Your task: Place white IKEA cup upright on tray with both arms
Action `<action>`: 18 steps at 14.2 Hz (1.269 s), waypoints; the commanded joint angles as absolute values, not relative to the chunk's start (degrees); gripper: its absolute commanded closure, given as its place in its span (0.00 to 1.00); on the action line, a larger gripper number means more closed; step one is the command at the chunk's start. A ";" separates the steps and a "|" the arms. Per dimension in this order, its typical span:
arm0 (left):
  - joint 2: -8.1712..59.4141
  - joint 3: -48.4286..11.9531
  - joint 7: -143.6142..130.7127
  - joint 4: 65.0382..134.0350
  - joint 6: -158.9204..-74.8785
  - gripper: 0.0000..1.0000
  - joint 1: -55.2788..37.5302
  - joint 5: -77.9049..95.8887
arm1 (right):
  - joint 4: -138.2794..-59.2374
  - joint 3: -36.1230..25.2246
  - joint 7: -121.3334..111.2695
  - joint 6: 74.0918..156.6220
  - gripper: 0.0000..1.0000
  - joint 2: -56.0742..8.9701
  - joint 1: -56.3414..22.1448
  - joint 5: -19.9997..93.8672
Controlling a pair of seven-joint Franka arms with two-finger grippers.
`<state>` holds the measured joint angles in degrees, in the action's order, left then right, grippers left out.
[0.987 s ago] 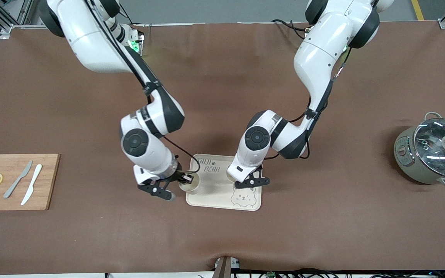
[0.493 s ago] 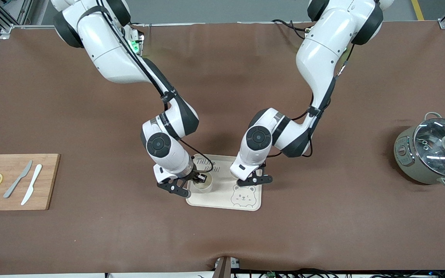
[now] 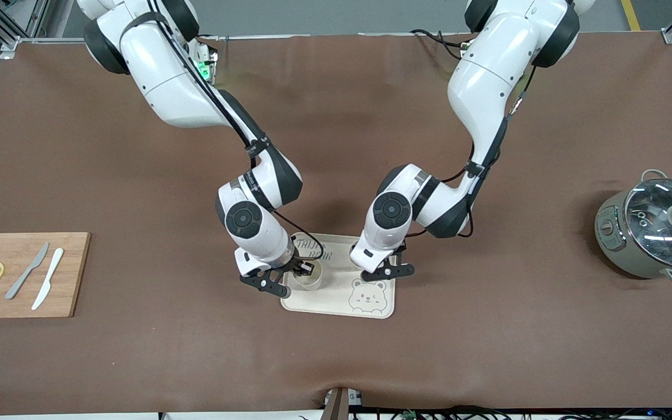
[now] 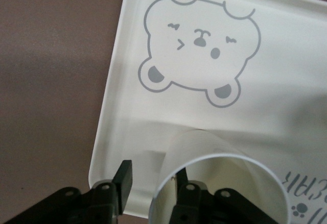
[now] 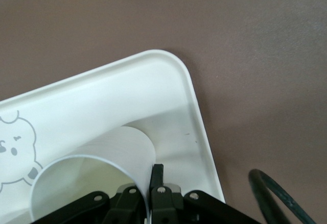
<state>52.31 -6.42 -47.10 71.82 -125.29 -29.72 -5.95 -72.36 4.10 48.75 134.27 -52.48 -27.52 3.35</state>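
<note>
The cream tray (image 3: 336, 298) with the bear print lies mid-table. A white cup (image 3: 311, 281) stands upright on the tray's end toward the right arm, and my right gripper (image 3: 300, 273) is shut on its wall. In the right wrist view the fingers (image 5: 157, 175) pinch that cup (image 5: 102, 155) at the rim. My left gripper (image 3: 387, 269) hangs over the tray's other end. In the left wrist view a second white cup (image 4: 214, 150) stands upright on the tray (image 4: 286, 55). My left gripper (image 4: 152, 178) is open, one finger inside the cup and one outside, clear of the wall.
A wooden cutting board (image 3: 70, 274) with two knives and lemon slices lies toward the right arm's end. A pot with a glass lid (image 3: 654, 233) stands toward the left arm's end.
My right gripper carried its cup from beside the tray's edge onto the tray. The left gripper's fingers have parted from its cup's wall.
</note>
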 commanded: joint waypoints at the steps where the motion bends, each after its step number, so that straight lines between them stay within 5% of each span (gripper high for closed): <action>1: 48.87 -6.24 -49.92 73.65 -124.54 0.00 -29.27 -5.89 | -70.49 3.34 49.75 134.30 1.00 -53.61 -28.30 2.73; 4: 44.84 -6.50 -49.13 73.92 -119.46 0.00 -28.13 -5.45 | -70.49 3.34 49.75 134.30 0.97 -53.88 -28.30 1.94; 6: 43.16 -6.94 -48.17 73.83 -117.17 0.00 -26.90 -5.36 | -70.49 2.56 49.66 134.21 0.72 -53.79 -28.39 0.71; 7: 42.20 -7.12 -47.03 73.92 -116.55 0.00 -25.50 -5.36 | -70.49 2.55 49.57 134.12 0.04 -53.70 -28.56 -1.56; 11: 35.88 -8.35 -31.26 73.74 -111.81 0.00 -15.33 -1.70 | -70.40 2.64 49.31 130.72 0.00 -50.90 -28.04 -5.36; 18: 32.60 -7.82 -0.10 73.39 -110.57 0.00 6.14 2.90 | -70.22 3.25 48.78 106.47 0.00 -34.83 -26.64 -1.60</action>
